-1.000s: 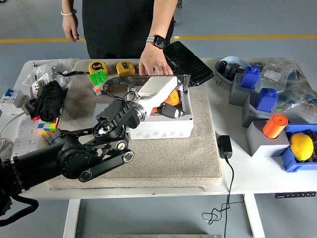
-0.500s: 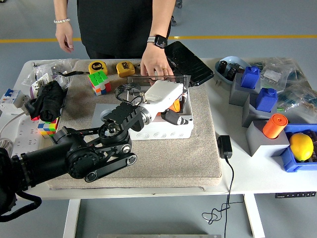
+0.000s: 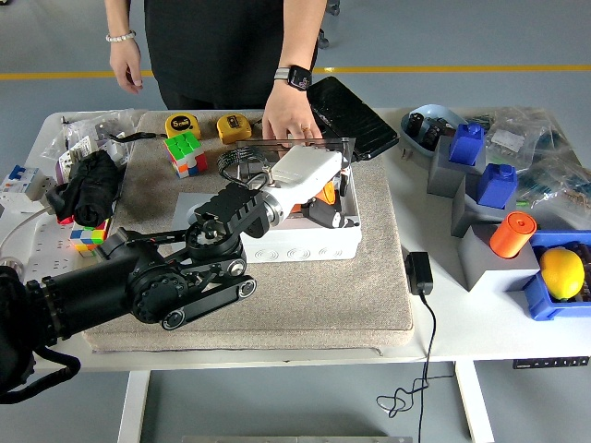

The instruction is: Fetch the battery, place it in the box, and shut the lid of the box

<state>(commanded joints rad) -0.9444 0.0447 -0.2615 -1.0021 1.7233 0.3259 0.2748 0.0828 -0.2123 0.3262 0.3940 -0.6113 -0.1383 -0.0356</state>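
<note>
- White bench [image 3: 480, 323] with a grey mat [image 3: 342, 295] in the middle and clutter down both sides; a person stands at the far edge.
- Only my left arm is in view, coming in from the lower left. The left robot hand [image 3: 231, 210] is white, with its dark fingers at the orange battery.
- The hand sits tilted over the open box [image 3: 305, 235], the battery under it, within the box walls. I judge the angle is there to clear the box wall on the way in.
- The battery and the hand's fingers are both in the box, so space looks tight.
- The person's hand [image 3: 288, 118] rests at the far rim by the clear lid [image 3: 295, 146], probably steadying the box or keeping the lid open.
- Step in hand, as I read it: lower and release. The lid is not yet closed.
- Risk: the battery jams inside.
</note>
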